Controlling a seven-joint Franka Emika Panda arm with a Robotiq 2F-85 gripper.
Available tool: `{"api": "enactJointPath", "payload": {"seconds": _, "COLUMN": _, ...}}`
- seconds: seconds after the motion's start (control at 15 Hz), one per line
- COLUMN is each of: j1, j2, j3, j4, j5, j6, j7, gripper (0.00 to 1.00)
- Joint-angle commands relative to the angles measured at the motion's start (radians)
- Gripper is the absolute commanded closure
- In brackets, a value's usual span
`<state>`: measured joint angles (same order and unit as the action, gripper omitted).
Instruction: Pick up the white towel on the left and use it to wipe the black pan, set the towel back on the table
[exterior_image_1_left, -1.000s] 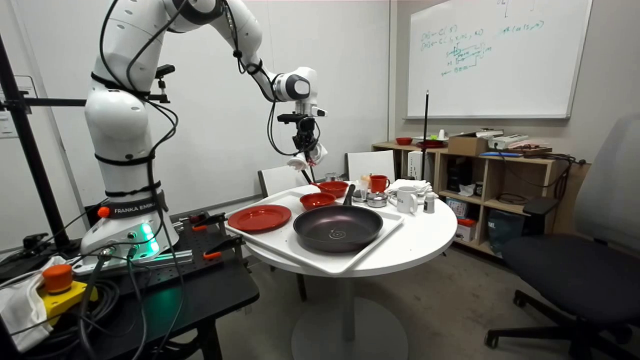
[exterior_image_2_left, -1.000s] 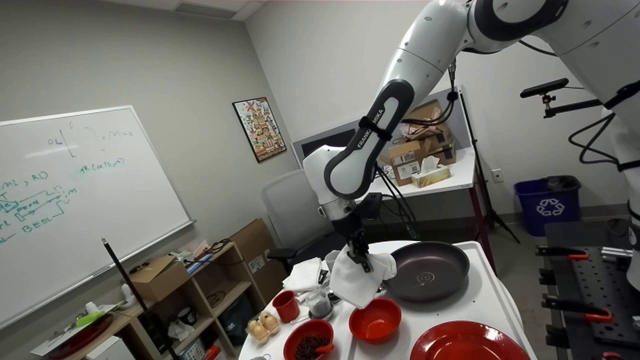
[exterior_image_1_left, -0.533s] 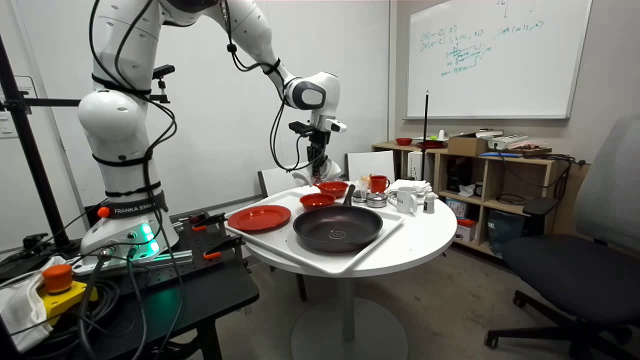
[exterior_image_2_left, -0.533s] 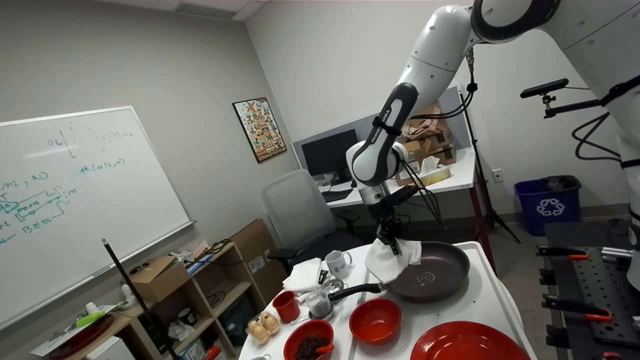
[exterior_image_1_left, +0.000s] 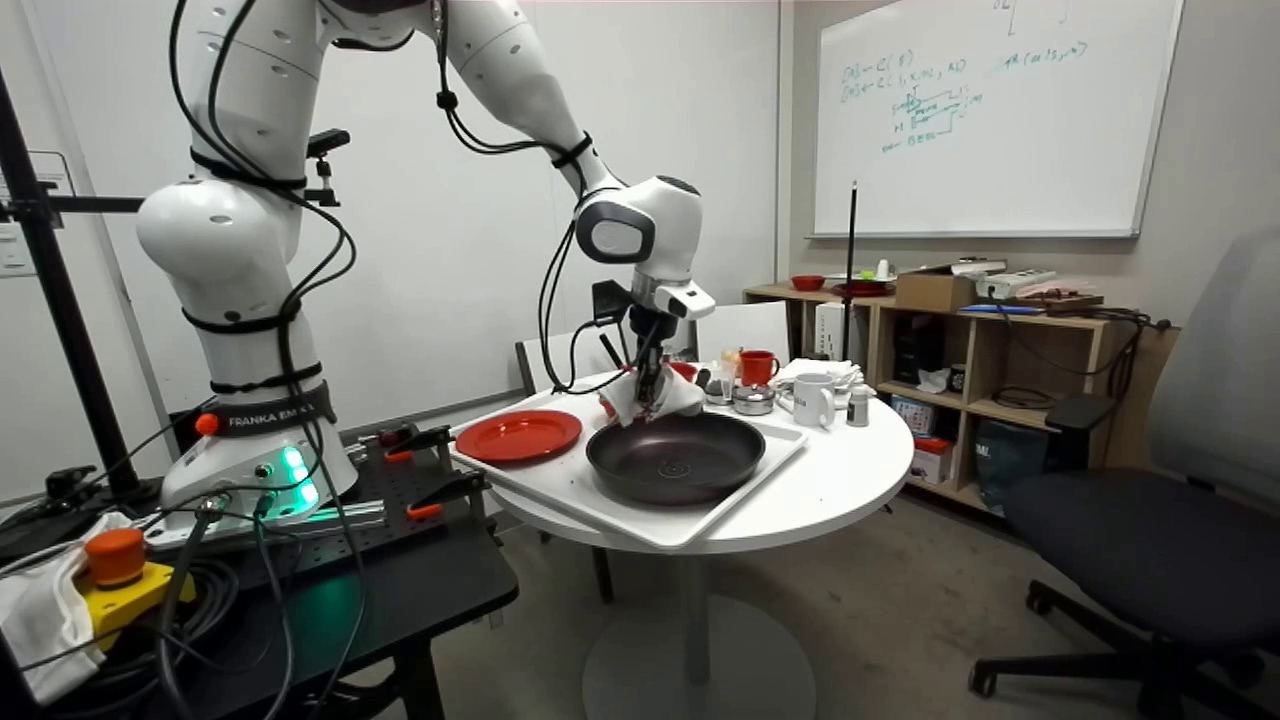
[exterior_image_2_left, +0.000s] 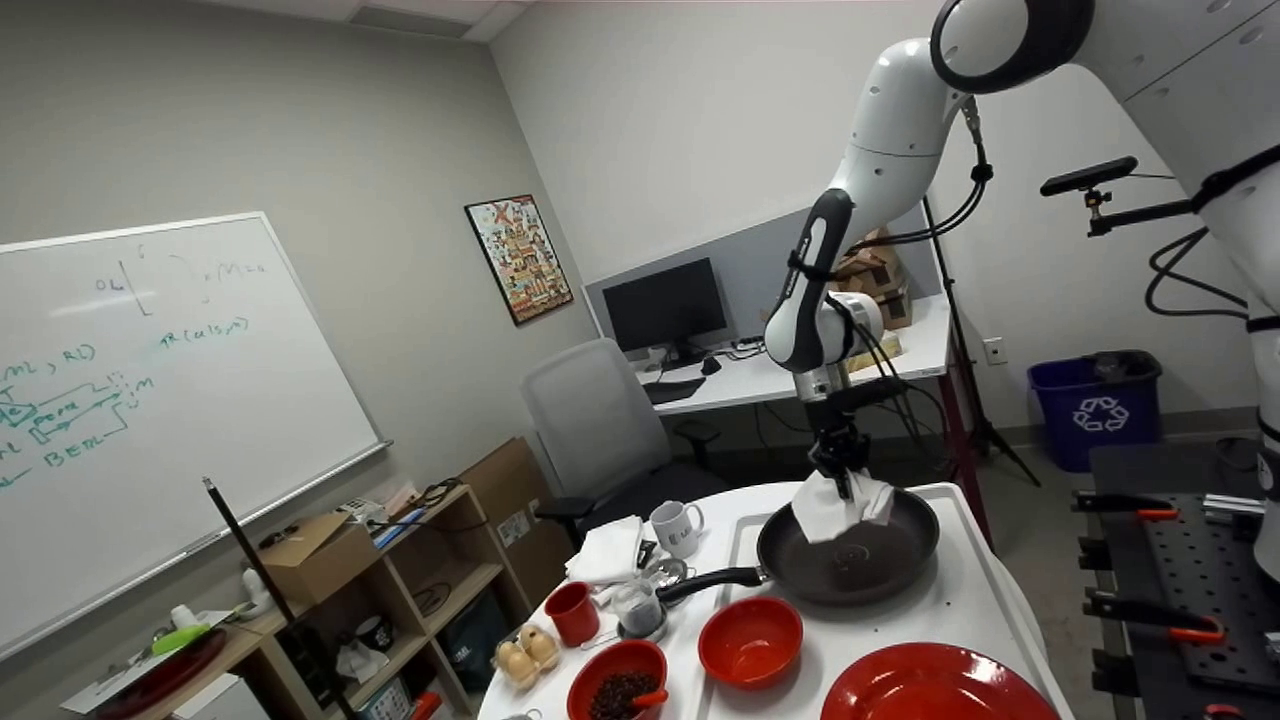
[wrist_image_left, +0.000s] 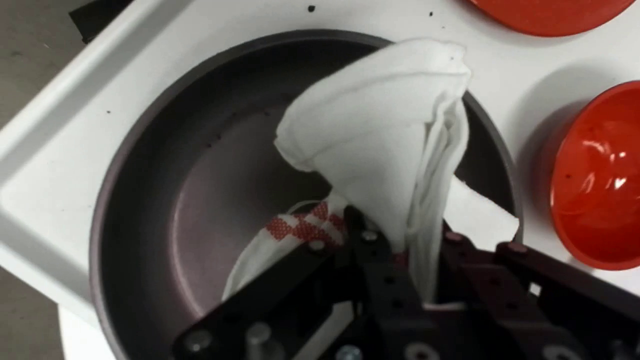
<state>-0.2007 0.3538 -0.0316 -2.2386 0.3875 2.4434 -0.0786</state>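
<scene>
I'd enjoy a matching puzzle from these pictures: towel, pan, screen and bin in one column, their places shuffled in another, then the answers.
Things:
1. Towel
2. Pan
3. Screen
4. Bin

Places:
A. On the floor
B. On the tray
C. Held in the gripper
D. On the desk

Pairs: 1-C, 2-B, 3-D, 4-A

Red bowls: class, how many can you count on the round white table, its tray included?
2. One red bowl sits on the white tray beside the black pan; the other red bowl, close by on the table, holds small dark pieces. More could be hidden.
</scene>
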Motion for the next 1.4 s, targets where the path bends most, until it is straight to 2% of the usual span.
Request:
{"api": "enactJointPath", "payload": {"seconds": 0.0, "j1": 0.018, "j2": 0.006, "j3": -0.013, "j4": -0.086, "j5": 0.015, "j6": 0.177, "j7": 0.040, "gripper": 0.96}}
{"api": "enactJointPath", "payload": {"seconds": 0.27, "j1": 0.045, "j2": 0.044, "j3": 0.010, "j4": -0.135, "j5": -0.009, "j6": 0.298, "j7": 0.075, "gripper": 0.96}}
{"api": "enactJointPath", "payload": {"seconds": 0.4, "j1": 0.040, "j2": 0.067, "j3": 0.044, "j4": -0.132, "j5": -0.001, "j6": 0.267, "j7": 0.055, "gripper": 0.96}}
{"api": "enactJointPath", "payload": {"seconds": 0.73, "j1": -0.012, "j2": 0.115, "j3": 0.136, "j4": -0.091, "j5": 0.038, "j6": 0.099, "j7": -0.036, "gripper": 0.96}}
{"api": "enactJointPath", "payload": {"seconds": 1.07, "j1": 0.003, "j2": 0.166, "j3": 0.120, "j4": -0.031, "j5": 0.023, "j6": 0.005, "j7": -0.019, "gripper": 0.96}}
{"api": "enactJointPath", "payload": {"seconds": 1.33, "j1": 0.026, "j2": 0.178, "j3": 0.088, "j4": -0.013, "j5": 0.002, "j6": 0.013, "j7": 0.031, "gripper": 0.96}}
